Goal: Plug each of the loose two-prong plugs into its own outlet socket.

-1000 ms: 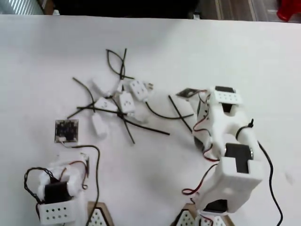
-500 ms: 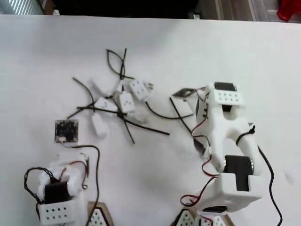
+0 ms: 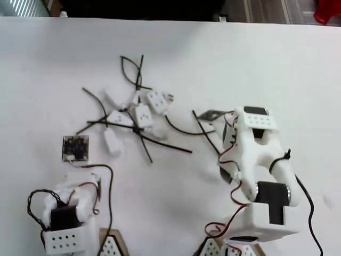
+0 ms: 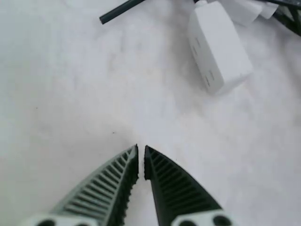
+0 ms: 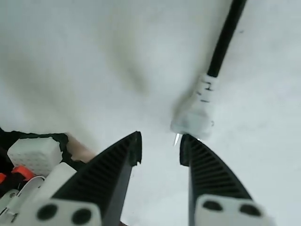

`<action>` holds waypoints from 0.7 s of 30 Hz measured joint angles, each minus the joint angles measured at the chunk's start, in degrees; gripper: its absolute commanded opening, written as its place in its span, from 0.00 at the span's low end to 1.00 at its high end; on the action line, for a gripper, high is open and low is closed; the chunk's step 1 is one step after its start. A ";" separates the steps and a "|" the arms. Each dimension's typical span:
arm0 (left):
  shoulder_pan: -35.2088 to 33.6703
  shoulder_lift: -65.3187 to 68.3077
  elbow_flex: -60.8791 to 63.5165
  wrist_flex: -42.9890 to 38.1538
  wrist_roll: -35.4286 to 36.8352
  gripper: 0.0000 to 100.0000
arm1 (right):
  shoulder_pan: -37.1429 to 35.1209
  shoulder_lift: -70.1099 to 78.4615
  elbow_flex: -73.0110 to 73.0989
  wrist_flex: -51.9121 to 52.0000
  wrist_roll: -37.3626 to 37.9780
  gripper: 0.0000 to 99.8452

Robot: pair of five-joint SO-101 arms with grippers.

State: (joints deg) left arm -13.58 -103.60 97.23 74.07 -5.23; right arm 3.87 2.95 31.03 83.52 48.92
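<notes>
Several white outlet blocks (image 3: 143, 115) and plugs on black cords (image 3: 160, 143) lie tangled at the table's middle left. One white outlet block (image 4: 218, 44) lies ahead of my left gripper (image 4: 141, 151), which is shut on nothing just above the table. My right gripper (image 5: 160, 143) is open, and a white two-prong plug (image 5: 194, 115) on a black cord (image 5: 225, 37) lies just beyond its fingertips, prongs pointing toward the gap. In the high view the right gripper (image 3: 211, 114) hangs over the ends of two black cords (image 3: 184, 130) right of the tangle.
The left arm (image 3: 64, 218) sits folded at the near left edge, with a small black board (image 3: 75, 148) on wires in front of it. The right arm's white body (image 3: 261, 176) takes up the near right. The table (image 3: 298, 69) is white.
The right arm has drawn back toward the near edge, and its gripper has shifted slightly nearer along the cord ends. The left arm and the tangle have not moved.
</notes>
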 measured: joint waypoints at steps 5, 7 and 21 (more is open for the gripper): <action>0.00 0.00 0.00 0.00 0.00 0.05 | 0.88 0.00 -0.26 -2.46 0.00 0.16; 0.00 0.00 0.00 0.00 0.00 0.05 | 0.97 0.18 -0.09 -3.78 0.00 0.16; 0.00 0.00 0.00 0.00 0.00 0.05 | 1.05 6.07 -0.70 -6.51 0.00 0.11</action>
State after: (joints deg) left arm -13.58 -103.60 97.23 74.07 -5.23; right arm 4.92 9.01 30.33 77.01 48.92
